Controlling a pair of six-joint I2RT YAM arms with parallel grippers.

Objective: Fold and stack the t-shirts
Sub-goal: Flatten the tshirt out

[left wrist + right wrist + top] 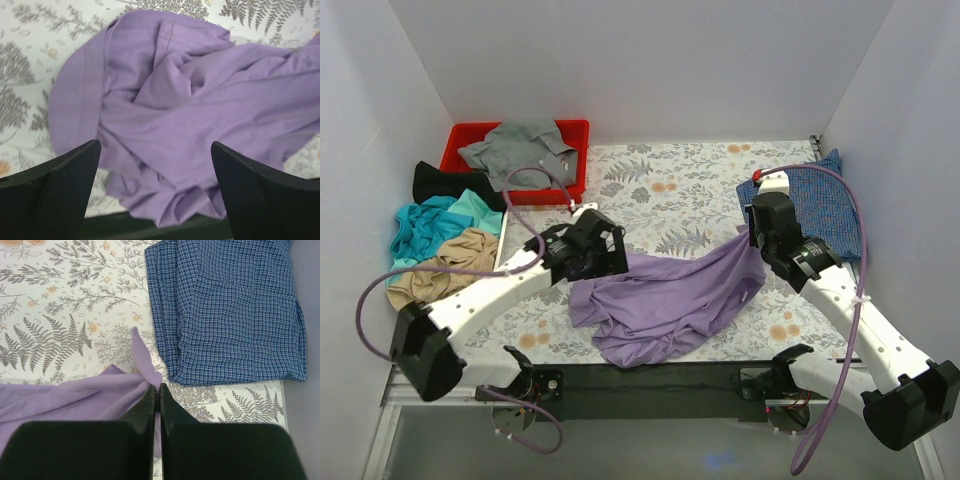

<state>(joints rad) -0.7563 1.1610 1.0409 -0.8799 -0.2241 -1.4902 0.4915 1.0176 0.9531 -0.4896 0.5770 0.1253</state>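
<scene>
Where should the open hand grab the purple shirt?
Probably the left hem edge of the purple shirt, coming down from above. That edge lies flat on the table cover, opposite the corner the right gripper pinches, and the open left gripper hangs over it.

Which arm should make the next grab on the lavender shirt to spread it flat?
Left. The left gripper is open directly above the crumpled lavender shirt, so it is free to grab. The right gripper is shut on one corner of it and should probably hold.
</scene>
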